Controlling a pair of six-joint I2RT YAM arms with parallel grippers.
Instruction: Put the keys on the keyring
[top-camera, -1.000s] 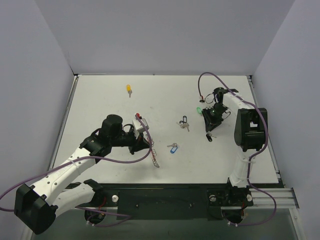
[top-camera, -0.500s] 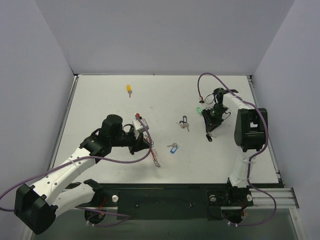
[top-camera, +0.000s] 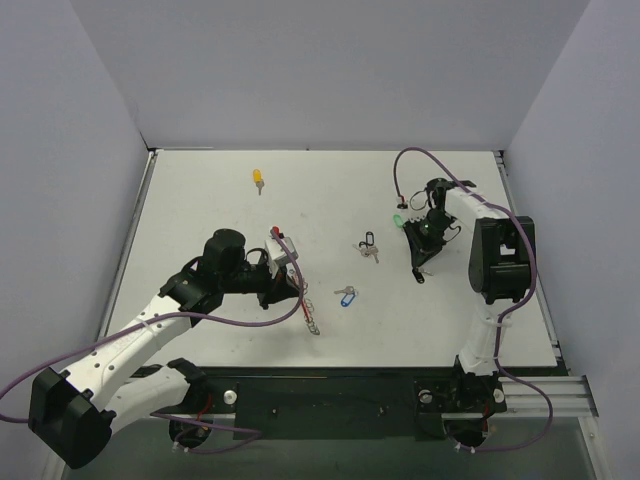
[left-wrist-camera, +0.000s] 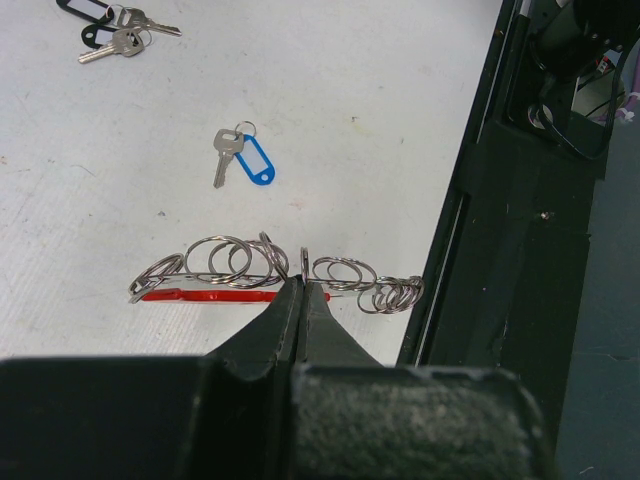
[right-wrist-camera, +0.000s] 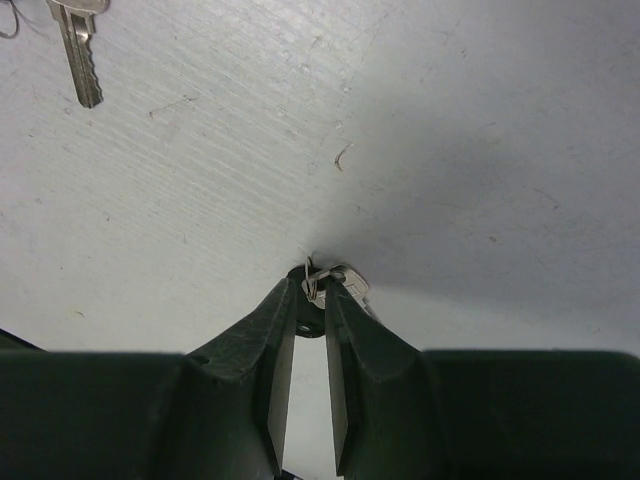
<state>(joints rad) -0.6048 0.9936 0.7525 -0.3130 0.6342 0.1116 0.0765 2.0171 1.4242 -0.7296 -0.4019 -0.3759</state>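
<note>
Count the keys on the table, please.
6: yellow-tagged key far left, green-tagged key far right, two black-tagged keys mid-table, blue-tagged key nearer, small key at the right gripper. Others may be hidden.

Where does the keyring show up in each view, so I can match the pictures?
Top external: the keyring is held up above the table, low and left of centre, at the tip of the left gripper.
Left wrist: the keyring is mid-frame, pinched in that gripper's shut jaws.
Right wrist: not in it.
Shared landmark: the blue-tagged key, visible near the keyring in the top external and left wrist views.
</note>
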